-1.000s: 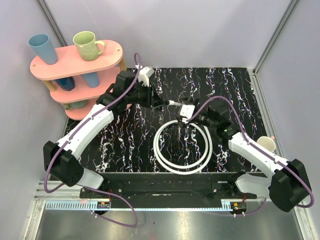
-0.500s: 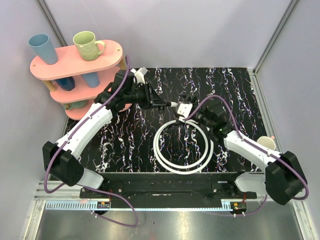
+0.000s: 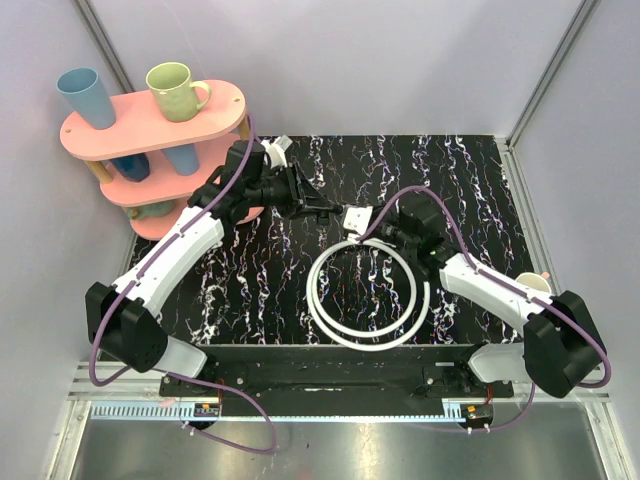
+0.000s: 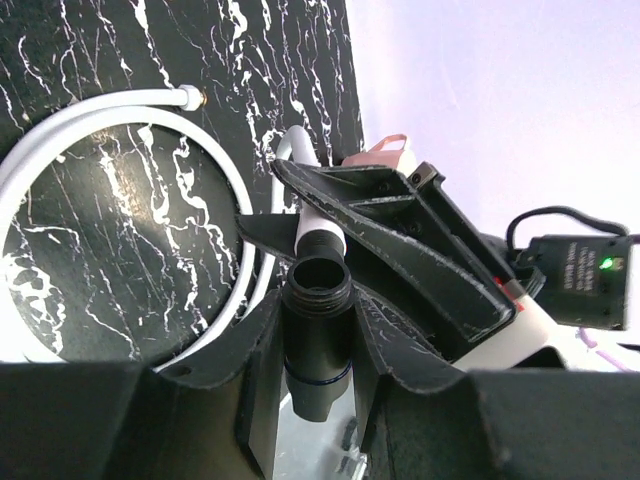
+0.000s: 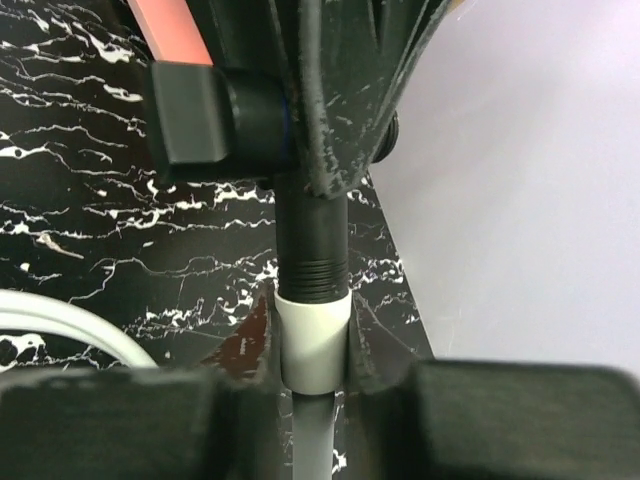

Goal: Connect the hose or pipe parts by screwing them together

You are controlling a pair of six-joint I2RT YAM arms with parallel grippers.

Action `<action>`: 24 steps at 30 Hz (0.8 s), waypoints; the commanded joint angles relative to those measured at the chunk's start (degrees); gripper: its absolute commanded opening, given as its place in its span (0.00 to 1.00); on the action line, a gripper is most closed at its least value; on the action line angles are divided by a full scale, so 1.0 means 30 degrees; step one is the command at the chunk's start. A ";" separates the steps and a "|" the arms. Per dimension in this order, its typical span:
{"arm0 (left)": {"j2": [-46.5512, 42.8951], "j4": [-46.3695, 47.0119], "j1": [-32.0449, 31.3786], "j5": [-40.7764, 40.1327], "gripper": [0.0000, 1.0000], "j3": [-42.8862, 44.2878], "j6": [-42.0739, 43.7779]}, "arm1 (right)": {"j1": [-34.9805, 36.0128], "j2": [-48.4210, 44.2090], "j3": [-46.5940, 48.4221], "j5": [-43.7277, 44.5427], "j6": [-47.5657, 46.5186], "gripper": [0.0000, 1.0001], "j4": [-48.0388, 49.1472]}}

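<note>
White hose lies in a big loop on the black bench; its white end piece is up off the bench, and the right hand is squeezed tight on it; the left hand is clamped on a black pipe piece; the two pieces meet end to end.

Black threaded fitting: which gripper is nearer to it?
Left. The left gripper clamps the black threaded fitting between its fingers; the right gripper grips the white hose end meeting its tip.
</note>
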 commanded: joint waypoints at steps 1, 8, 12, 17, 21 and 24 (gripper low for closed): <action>0.0024 0.1220 -0.0109 0.0579 0.00 0.0248 0.2528 | 0.0124 -0.0018 0.2921 -0.1108 -0.0871 0.00 -0.1780; -0.0032 0.1245 -0.0987 -0.0656 0.00 0.0545 1.2724 | 0.0095 0.1211 0.7142 -0.2543 -0.1432 0.00 -0.8376; -0.0327 0.2449 -0.1105 0.1865 0.00 -0.0569 1.6353 | -0.0344 0.2266 0.9305 -0.4241 -0.1139 0.00 -1.0897; -0.0648 0.2888 -0.1369 0.3940 0.00 -0.1915 2.0519 | -0.1222 0.3028 1.0715 -0.6555 -0.0086 0.00 -1.1954; -0.1059 0.3534 -0.1720 0.4824 0.00 -0.3380 2.4436 | -0.1516 0.4023 1.2210 -0.7901 0.0092 0.00 -1.3914; -0.1906 0.3737 -0.2598 0.4505 0.00 -0.4664 2.7892 | -0.1575 0.4785 1.3119 -0.8869 0.0384 0.00 -1.5088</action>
